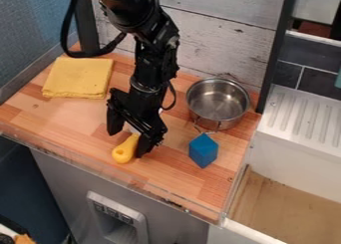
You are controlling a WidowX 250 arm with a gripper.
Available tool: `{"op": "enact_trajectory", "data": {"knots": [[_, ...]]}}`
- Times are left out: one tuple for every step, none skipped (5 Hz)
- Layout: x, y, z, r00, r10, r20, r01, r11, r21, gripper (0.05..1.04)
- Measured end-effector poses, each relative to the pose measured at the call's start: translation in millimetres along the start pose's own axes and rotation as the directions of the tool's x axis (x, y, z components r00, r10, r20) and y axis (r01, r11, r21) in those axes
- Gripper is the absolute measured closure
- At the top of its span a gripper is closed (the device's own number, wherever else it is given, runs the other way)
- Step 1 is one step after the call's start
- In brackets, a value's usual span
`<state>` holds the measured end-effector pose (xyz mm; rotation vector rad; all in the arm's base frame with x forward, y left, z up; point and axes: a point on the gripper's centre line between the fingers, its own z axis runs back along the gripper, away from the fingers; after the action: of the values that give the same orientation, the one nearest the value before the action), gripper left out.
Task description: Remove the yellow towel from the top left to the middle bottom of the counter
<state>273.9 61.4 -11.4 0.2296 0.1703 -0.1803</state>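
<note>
The yellow towel [79, 77] lies folded flat at the counter's top left, apart from the gripper. My gripper [128, 142] hangs over the front-middle part of the counter, to the right of the towel and nearer the front edge. Its two fingers stand spread, one on each side of a yellow-handled object [124, 150] lying on the wood. The upper part of that object is partly hidden by the gripper, and I cannot tell whether a finger touches it.
A metal pot [218, 102] stands at the back right, with a blue block [203, 150] just in front of it. A raised clear edge [100, 163] runs along the front of the wooden counter [67, 115]. To the right is a white sink unit [297, 156].
</note>
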Motion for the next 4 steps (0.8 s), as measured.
{"op": "enact_trajectory", "data": {"knots": [[-1.9, -2.6, -5.2, 1.000, -0.004, -0.022, 0.004, 1.000, -0.010, 0.082], [-4.6, -0.4, 9.2, 1.000, -0.006, 0.002, 0.006, 0.999, -0.040, 0.083], [-12.5, 24.4, 34.5, 0.994, 0.048, 0.095, -0.039, 0.994, -0.098, 0.083], [-22.6, 56.0, 45.1, 0.979, 0.149, 0.139, -0.125, 0.978, -0.168, 0.083]]}}
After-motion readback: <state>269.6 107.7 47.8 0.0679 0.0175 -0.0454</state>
